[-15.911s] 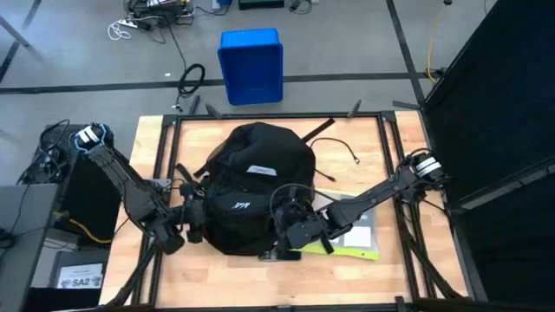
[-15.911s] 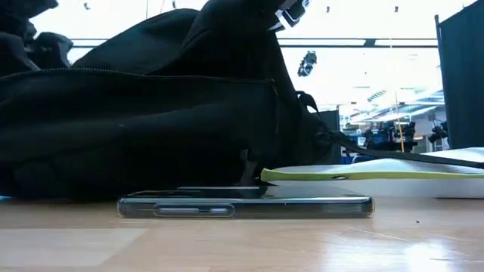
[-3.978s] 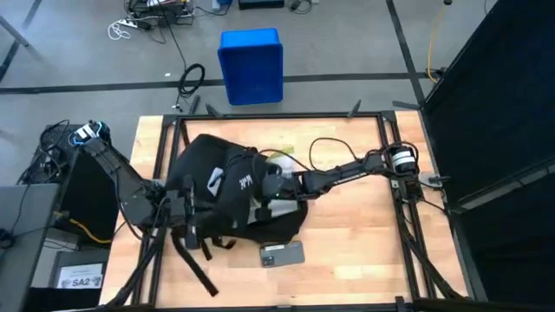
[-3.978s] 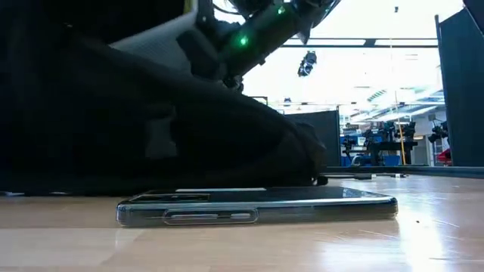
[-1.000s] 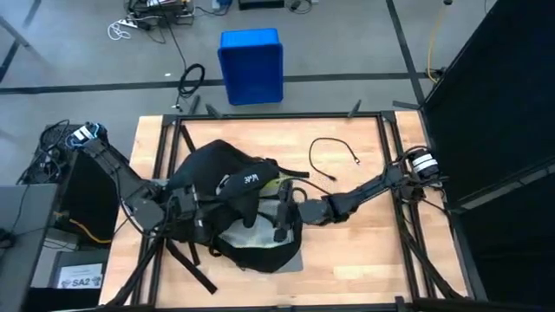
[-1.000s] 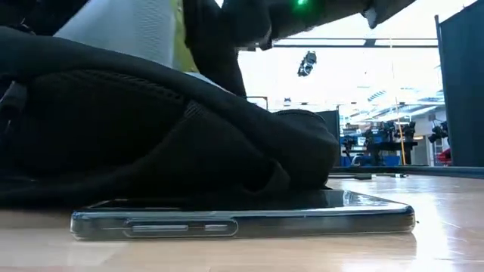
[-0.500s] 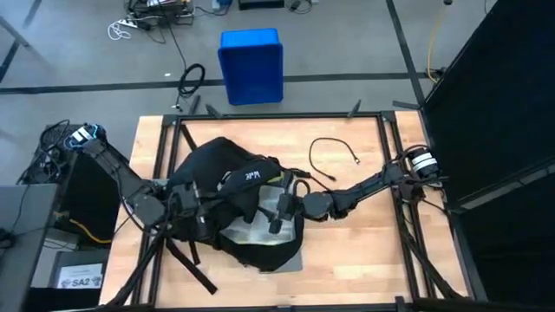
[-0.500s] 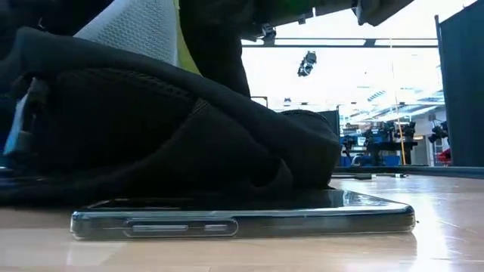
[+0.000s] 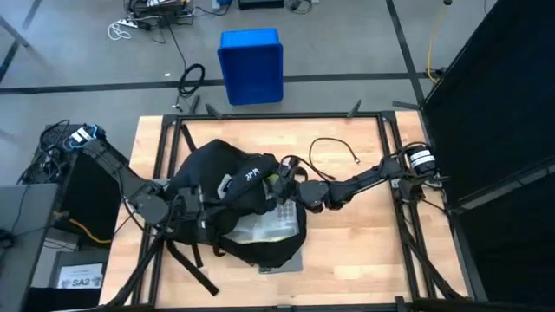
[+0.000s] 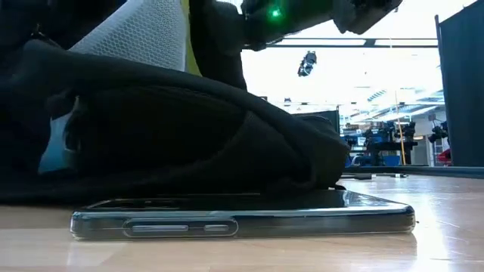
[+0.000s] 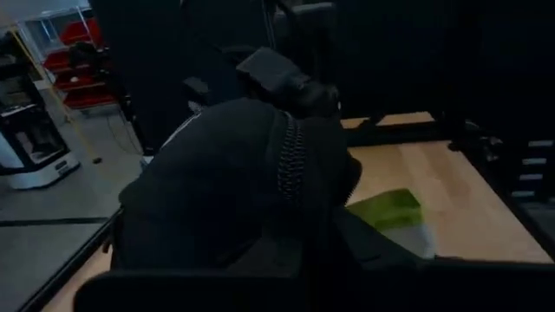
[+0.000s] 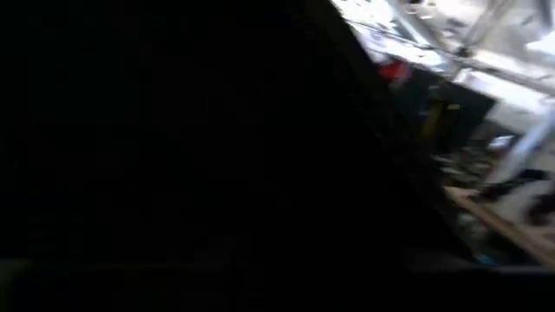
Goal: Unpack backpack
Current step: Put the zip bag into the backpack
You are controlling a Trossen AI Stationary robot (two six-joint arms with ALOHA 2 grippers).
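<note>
Nearest the low camera: a phone [image 10: 242, 215] in a clear case, flat on the wooden table [image 9: 364, 251], its far edge tucked just under the backpack [image 9: 225, 186]. In the high view only a corner of it shows from beneath the bag's near edge.

Behind it, on the left half of the table: the black backpack, slumped and open, a pale mesh pouch with yellow-green trim [image 9: 276, 179] exposed at the mouth.

At the bag's left flank: the left gripper [image 9: 186, 212], pressed into the fabric, seemingly pinning or holding the bag; finger spacing hidden by cloth, so impossible to tell. At the bag's opening: the right gripper [image 9: 284, 186], buried at the mouth, wrist view nearly all black; whether spread, narrow or holding anything, impossible to tell.

Farther back on the bare wood, well apart from the bag: a thin black cable [image 9: 334, 152]. Beyond the table, on the floor: a blue plastic box [image 9: 251, 64].

Step in hand, judging by this: reaching inside for a remaining item. Next move likely calls for a firm hold within, then a withdrawal toward open wood while the left steadies the bag.
</note>
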